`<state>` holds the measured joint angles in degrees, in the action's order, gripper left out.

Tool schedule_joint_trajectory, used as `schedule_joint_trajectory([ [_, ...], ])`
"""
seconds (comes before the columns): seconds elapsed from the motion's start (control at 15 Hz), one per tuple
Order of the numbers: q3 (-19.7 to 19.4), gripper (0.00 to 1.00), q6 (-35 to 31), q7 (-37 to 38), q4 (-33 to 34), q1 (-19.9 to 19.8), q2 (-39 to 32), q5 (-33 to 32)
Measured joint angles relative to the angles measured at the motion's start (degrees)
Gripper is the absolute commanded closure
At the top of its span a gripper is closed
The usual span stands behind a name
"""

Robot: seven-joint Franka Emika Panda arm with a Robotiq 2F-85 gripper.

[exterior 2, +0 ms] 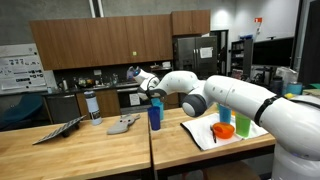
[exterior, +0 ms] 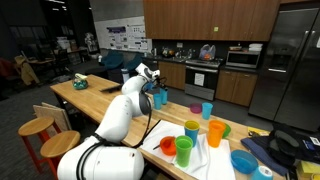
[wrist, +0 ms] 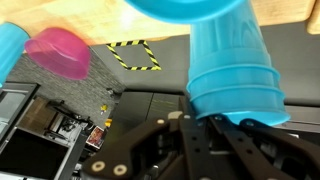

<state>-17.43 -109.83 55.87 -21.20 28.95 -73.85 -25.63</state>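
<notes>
Cups, in an exterior view: 7. This comprises 4 blue cups, 1 yellow cup [exterior: 191, 128], 1 orange cup [exterior: 216, 132], 1 green cup [exterior: 183, 151]. Bowls: 4, namely 1 orange bowl [exterior: 168, 146], 1 blue bowl [exterior: 244, 160], 1 purple bowl and 1 green bowl. Stools [exterior: 38, 126]: 2. White cloth [exterior: 205, 162]: 1.
</notes>
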Motion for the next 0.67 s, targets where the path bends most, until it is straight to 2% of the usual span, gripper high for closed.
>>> schedule_joint_trajectory([
  [0.67, -2.01, 0.98, -1.82, 7.65, 0.00, 3.21, -1.16, -2.01],
])
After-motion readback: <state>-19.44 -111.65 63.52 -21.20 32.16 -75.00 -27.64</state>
